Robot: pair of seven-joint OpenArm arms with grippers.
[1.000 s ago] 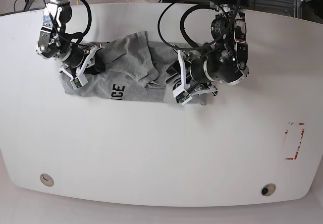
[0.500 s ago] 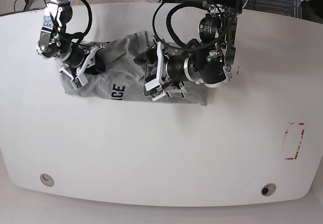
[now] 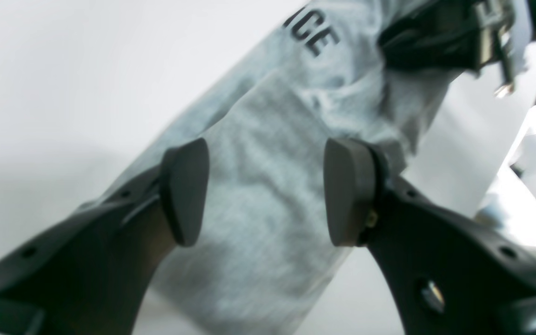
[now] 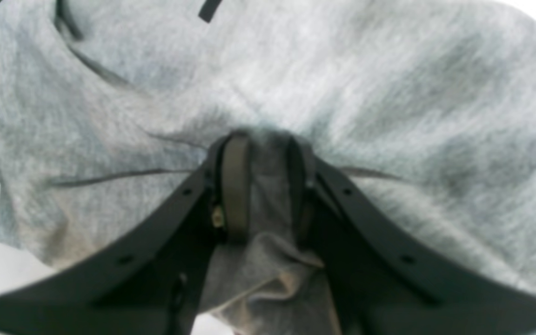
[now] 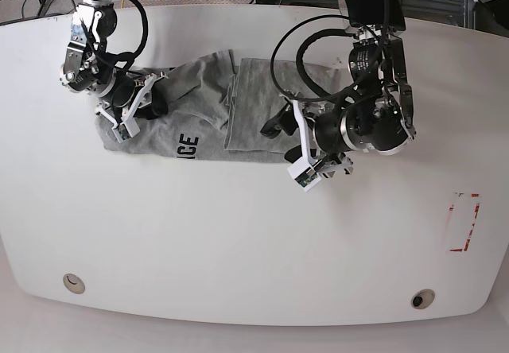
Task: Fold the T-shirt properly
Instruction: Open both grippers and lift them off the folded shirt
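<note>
Grey T-shirt (image 5: 199, 122) half folded on the white tabletop (image 5: 238, 234), one hand gripping it and one free.

The T-shirt lies crumpled toward the far left of the tabletop in the base view, with a flatter panel folded over its middle and dark letters showing along its near edge. The right hand (image 4: 261, 186) has its fingers (image 4: 235, 186) pinched nearly together on a bunched fold of the grey cloth at the shirt's left end. The left hand (image 3: 263, 190) stands a little over half open and holds nothing; its two pads (image 3: 186, 188) hang above the cloth, which shows plainly between them, near the shirt's right end.
</note>
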